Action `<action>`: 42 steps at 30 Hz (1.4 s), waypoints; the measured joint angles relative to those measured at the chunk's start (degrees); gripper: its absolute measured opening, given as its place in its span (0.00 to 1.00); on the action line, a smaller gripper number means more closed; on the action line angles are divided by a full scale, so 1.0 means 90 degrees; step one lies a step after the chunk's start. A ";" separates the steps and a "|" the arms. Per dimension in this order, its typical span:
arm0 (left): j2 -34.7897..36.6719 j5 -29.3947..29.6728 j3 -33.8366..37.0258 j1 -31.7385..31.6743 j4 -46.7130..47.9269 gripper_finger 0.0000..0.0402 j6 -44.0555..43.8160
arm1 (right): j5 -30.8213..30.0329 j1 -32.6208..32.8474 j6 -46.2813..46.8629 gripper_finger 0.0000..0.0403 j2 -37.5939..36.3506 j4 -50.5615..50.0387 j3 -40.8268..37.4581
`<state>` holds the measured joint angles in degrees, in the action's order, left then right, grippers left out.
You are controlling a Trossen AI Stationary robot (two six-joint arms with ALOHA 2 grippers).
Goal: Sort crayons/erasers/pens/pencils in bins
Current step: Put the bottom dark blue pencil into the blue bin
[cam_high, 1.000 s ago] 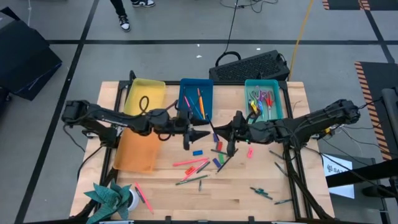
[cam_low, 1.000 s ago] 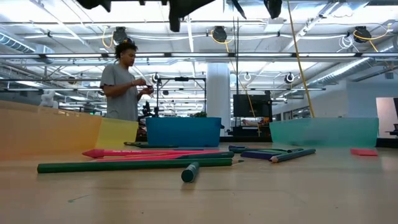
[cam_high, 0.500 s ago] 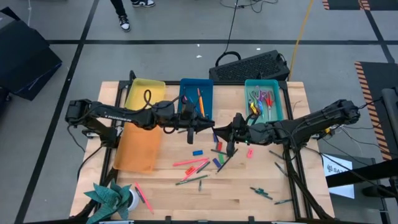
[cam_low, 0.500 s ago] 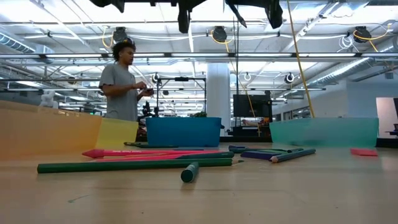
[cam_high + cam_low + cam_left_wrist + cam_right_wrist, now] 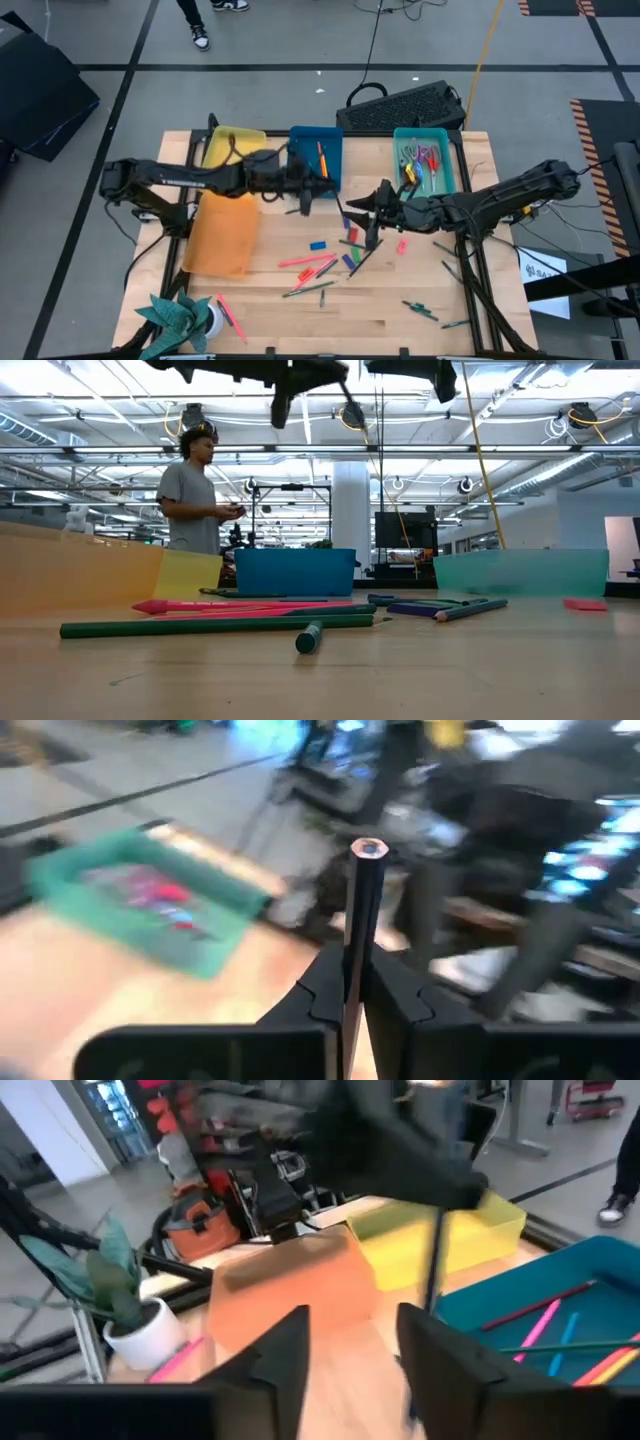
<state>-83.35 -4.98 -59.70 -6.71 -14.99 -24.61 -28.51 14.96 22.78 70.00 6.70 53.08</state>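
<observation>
- Crayons, pens and pencils — loose sticks scattered on the wooden table [image 5: 270, 320]; nearest the front edge a pink stick [image 5: 229, 314] beside a potted plant [image 5: 180, 318], and a few dark green sticks [image 5: 422, 311] at the front right.
- Mid-table cluster: pink sticks [image 5: 305, 262], a long green stick [image 5: 215, 625], a purple stick [image 5: 349, 259], a small blue eraser [image 5: 317, 244] and a pink eraser [image 5: 402, 244], lying close together.
- Translucent orange bin [image 5: 221, 235] — on the left side of the table, nearer than the other three bins; contents not discernible.
- Right gripper [image 5: 374, 215] — held over the stick cluster, just beyond it; fingers [image 5: 285, 1350] spread apart, nothing between them.
- Left gripper [image 5: 305, 192] — at the near edge of the blue bin; fingers [image 5: 395, 995] clamped narrowly on a dark pencil [image 5: 360, 920], which stands up between them.
- Far row of bins, left to right: yellow bin [image 5: 232, 152], blue bin [image 5: 316, 158] holding several coloured sticks, teal bin [image 5: 424, 160] holding mixed small items.
- Large black case — beyond the table's far edge, behind the blue and teal bins.
- Person [image 5: 195, 490] — standing in the room beyond the table, seen in the low view.
</observation>
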 joint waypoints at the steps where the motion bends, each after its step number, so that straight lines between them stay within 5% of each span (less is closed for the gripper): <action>1: 0.0089 0.0108 -0.0103 -0.0125 0.0547 0.05 0.0003 | -0.0011 0.0000 -0.0133 0.40 -0.0073 -0.0109 0.0002; 6: 0.0061 0.0718 -0.1301 -0.0769 0.3421 0.05 0.0295 | -0.0547 0.0000 -0.0214 0.47 -0.0334 -0.1813 0.0548; 11: -0.0674 0.0731 -0.2550 -0.1753 0.5155 0.05 -0.0066 | -0.0723 -0.0081 -0.0389 0.47 -0.0306 -0.3656 0.1479; 19: -0.2784 0.0032 -0.4731 -0.2627 0.7468 0.05 -0.0413 | -0.0538 -0.0310 -0.0778 0.48 -0.0280 -0.4215 0.1702; 25: -0.4126 -0.0218 -0.6017 -0.2788 0.7955 0.05 -0.0405 | -0.0471 -0.0472 -0.0828 0.48 -0.0278 -0.4480 0.1702; 30: -0.4696 -0.0288 -0.6104 -0.2805 0.8062 0.05 -0.0610 | -0.0354 -0.0476 -0.0792 0.48 -0.0278 -0.4627 0.1702; 42: -0.5091 -0.0111 -0.6013 -0.2794 0.8381 0.20 -0.0412 | 0.1896 -0.0223 -0.2356 0.48 0.0906 -0.5250 0.1157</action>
<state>-129.17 -5.98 -113.82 -31.86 60.44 -28.32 -11.45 12.96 1.58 78.16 -40.55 63.49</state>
